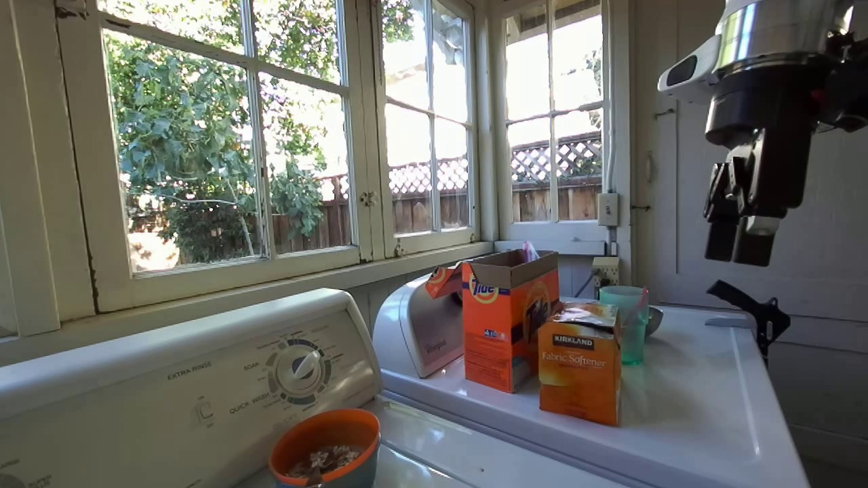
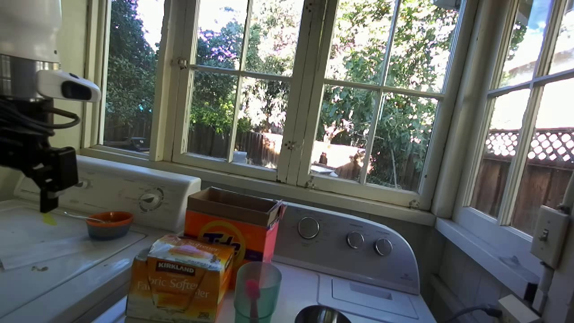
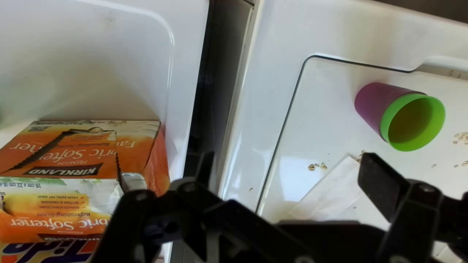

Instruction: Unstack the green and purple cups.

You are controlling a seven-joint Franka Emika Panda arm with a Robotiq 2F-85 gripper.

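A purple cup (image 3: 374, 104) lies or leans on the white washer lid at the right of the wrist view. A bright green cup (image 3: 411, 124) is nested inside it, with its rim sticking out of the purple cup's mouth. The pair's open end faces the lower right of that view. Both cups are out of view in both exterior views. My gripper (image 3: 290, 175) is open and empty, its fingers wide apart above the machines, with the cups beyond the right finger. The gripper hangs in the air in both exterior views (image 1: 739, 247) (image 2: 49, 202).
A Kirkland box (image 1: 580, 369) and a Tide box (image 1: 502, 339) stand on the neighbouring machine. A teal tumbler (image 2: 264, 296) and metal bowl (image 2: 320, 314) are beside them. An orange-rimmed bowl (image 2: 110, 229) stands near the washer panel. Paper (image 3: 329, 193) and crumbs lie on the lid.
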